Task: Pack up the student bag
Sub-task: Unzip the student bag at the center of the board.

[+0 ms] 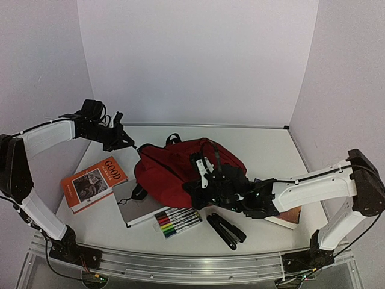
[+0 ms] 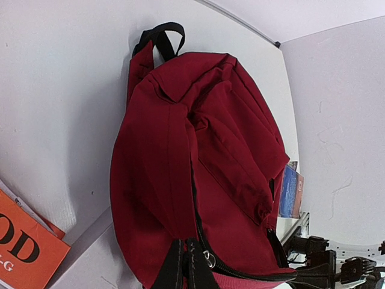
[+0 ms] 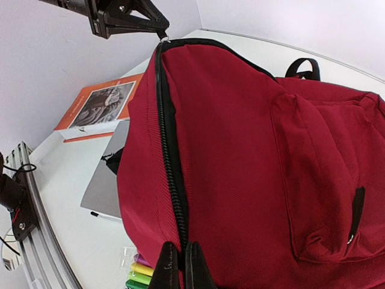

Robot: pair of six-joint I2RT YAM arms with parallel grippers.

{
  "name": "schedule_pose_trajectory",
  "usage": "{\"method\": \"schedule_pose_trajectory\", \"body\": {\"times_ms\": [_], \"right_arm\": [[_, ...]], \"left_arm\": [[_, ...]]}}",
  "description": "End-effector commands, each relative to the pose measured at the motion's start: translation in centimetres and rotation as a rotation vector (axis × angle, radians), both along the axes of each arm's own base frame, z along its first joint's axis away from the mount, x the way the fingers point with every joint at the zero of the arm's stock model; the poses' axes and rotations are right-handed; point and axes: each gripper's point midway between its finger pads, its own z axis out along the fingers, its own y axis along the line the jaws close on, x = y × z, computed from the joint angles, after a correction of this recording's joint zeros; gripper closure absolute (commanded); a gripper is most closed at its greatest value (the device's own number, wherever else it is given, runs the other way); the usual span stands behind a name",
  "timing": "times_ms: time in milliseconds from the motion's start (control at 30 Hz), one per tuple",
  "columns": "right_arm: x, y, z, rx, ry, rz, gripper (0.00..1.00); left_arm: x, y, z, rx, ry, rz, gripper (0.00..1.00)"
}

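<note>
Lying across the middle of the table [image 1: 264, 147], the student bag [image 1: 171, 168] sits between the two arms, its long axis running roughly left to right and its carry loop [image 2: 162, 36] toward the far side. Both claws are on it. The left gripper [image 2: 183, 266] reaches in from the left and is pinched shut at one end of the main zipper [image 3: 171, 180], with the silver slider [image 2: 209, 259] just beside its fingertips. Whether it has the pull tab itself or only the fabric next to it, I cannot tell. The right gripper [image 3: 178, 265] is likewise closed tight, nipping the zipper seam at the opposite end. So the black zipper line runs straight from one claw to the other, and it looks closed along the stretch in view. My reading is that opening the bag is the step in hand. The slider lies at the left claw, so that arm is placed to draw it along the seam toward the right claw, which would anchor the fabric. An orange book [image 1: 93, 180], a grey notebook [image 1: 135, 208] and a pack of markers [image 1: 177, 221] lie on the near-left side, not yet packed
</note>
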Motion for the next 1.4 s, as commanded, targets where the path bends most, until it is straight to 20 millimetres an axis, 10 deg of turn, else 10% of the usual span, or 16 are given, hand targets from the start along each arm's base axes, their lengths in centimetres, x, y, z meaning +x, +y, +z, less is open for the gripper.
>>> {"method": "schedule_pose_trajectory", "body": {"times_ms": [0, 100, 533, 833, 1367], "right_arm": [[0.0, -1.0, 2.1, 0.067, 0.005, -0.052, 1.00], [0.2, -1.1, 2.4, 0.081, 0.008, -0.068, 0.98], [1.8, 1.6, 4.0, 0.027, 0.024, -0.106, 0.05], [3.5, 8.2, 3.2, -0.044, -0.006, -0.028, 0.05], [9.4, 12.9, 1.0, -0.190, -0.165, -0.080, 0.27]], "left_arm": [[2.1, 0.1, 3.8, -0.058, -0.094, -0.023, 1.00], [1.4, -0.9, 3.9, -0.092, -0.080, -0.113, 1.00], [-1.0, -1.6, 4.6, -0.134, -0.185, -0.226, 1.00], [-1.3, -1.6, 4.5, -0.142, -0.180, -0.228, 1.00], [-1.4, -1.6, 4.2, -0.140, -0.170, -0.223, 1.00]]}}
